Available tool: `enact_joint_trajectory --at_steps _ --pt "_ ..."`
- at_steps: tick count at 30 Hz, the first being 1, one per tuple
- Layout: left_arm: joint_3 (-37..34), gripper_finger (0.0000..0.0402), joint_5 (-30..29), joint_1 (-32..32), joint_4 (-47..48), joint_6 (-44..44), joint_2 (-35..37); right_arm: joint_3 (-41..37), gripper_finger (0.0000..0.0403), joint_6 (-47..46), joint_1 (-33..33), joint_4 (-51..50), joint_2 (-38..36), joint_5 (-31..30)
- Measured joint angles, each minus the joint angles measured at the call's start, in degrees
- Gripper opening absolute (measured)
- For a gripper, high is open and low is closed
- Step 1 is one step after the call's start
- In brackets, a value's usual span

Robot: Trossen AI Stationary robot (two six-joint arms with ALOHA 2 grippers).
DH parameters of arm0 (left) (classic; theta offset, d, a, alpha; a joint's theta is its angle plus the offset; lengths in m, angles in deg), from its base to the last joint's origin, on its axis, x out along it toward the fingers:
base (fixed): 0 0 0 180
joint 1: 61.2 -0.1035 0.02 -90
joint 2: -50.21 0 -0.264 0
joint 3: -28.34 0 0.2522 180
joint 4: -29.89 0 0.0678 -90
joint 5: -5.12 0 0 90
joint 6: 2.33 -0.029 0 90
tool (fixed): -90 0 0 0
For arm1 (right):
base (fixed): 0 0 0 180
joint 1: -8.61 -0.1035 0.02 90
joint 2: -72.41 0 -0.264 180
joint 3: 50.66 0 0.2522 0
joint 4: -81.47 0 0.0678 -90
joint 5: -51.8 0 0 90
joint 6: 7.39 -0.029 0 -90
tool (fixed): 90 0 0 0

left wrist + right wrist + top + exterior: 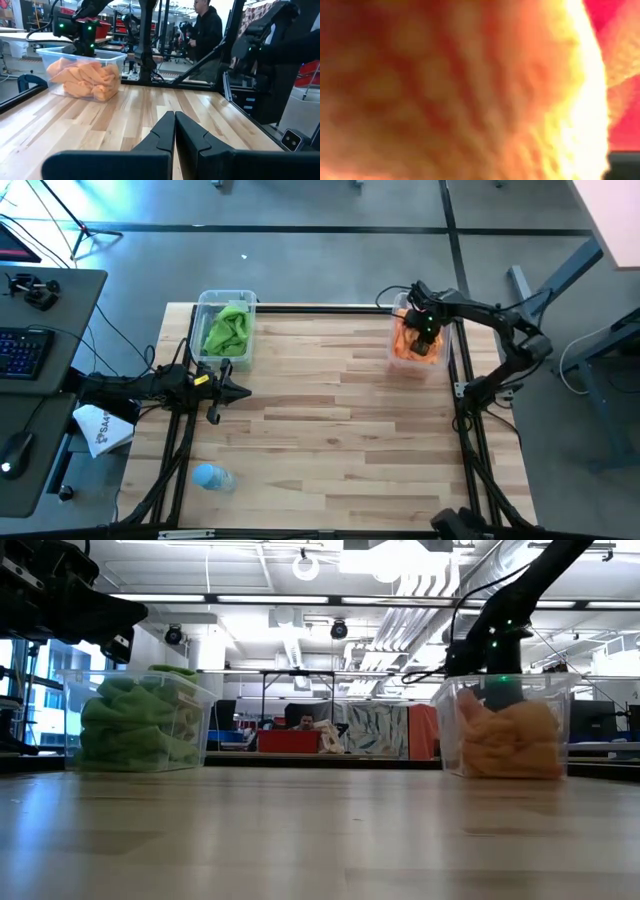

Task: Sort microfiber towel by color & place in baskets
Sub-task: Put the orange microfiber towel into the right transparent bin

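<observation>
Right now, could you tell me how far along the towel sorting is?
Nearly done. Green microfiber towels fill the left clear plastic basket; orange towels fill the right basket. The right gripper is down among them; the shut left gripper waits. No loose towels show.

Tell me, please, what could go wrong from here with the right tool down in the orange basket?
1. The right tool sits pressed into the orange towels; lifting out, it might snag one and drag it back over the rim.
2. Its basket stands at the table's far edge, so a sideways pull could nudge it off.
3. The right wrist view is filled with cloth, so a clinging towel may go unseen.
</observation>
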Motion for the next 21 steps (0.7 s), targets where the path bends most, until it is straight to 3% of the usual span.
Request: enact_joint_trajectory --at_steps 9,15,21 --pt "0.0 0.0000 0.0 0.0 0.0 0.0 0.0 -0.3 0.0129 -0.3 -0.1 -8.6 -14.9 -0.8" --pt "0.0 0.0000 0.0 0.0 0.0 0.0 0.0 -0.2 0.0151 -1.7 -0.2 -12.5 -23.8 -1.6" --pt "0.0 0.0000 0.0 0.0 0.0 0.0 0.0 -0.1 0.0157 -2.2 -0.2 -10.3 -30.7 0.1"
